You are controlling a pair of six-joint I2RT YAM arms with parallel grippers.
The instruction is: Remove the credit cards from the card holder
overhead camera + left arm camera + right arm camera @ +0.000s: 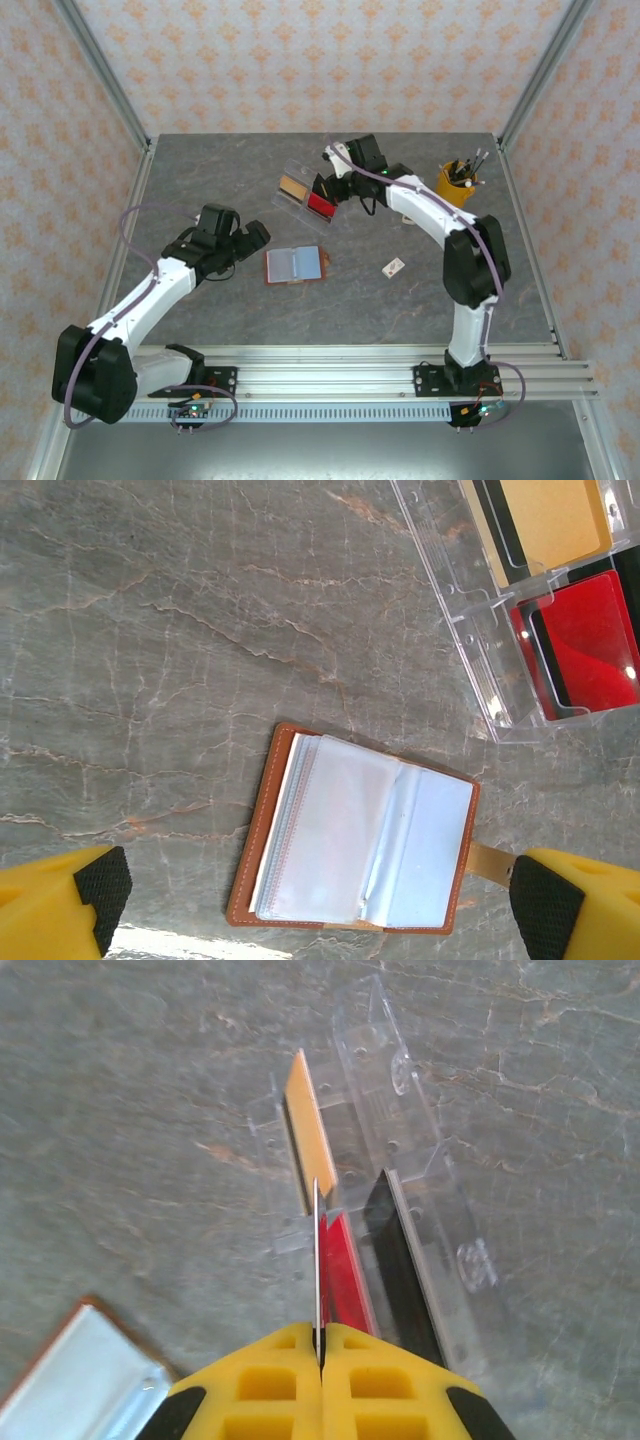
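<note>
You are working over a grey, marble-veined tabletop (200, 190). At its far middle lies a long, clear acrylic tray (455, 610) divided into compartments. Nearer, at the centre, the small square brown leather card holder (294, 264) lies open like a book, with its blue-grey pockets facing up.

The tray's left compartment holds a flat tan card (550, 520). The right one holds a bright red card (585, 640) and a black card (400, 1260).

The step in hand looks like setting another card into the tray.
- Keep it upright and line its lower edge up with the gap beside the red card.
- Lower it straight down.
- Let go only once the edge rests on the tray floor.
- Go gently: the tray looks light enough to slide, and a sideways nudge may tip the cards already in it.

The right gripper (321, 1340) hangs over the tray. Its yellow fingers are pinched tight on a thin card (317, 1260), seen edge-on, so its colour cannot be told.

The left gripper (322, 895) hangs well above the table, to the left of the card holder, spread wide and gripping nothing. In its wrist view, one black pad sits off the holder's left side and the other off its right. Whether the pockets hold more cards cannot be told.
</note>
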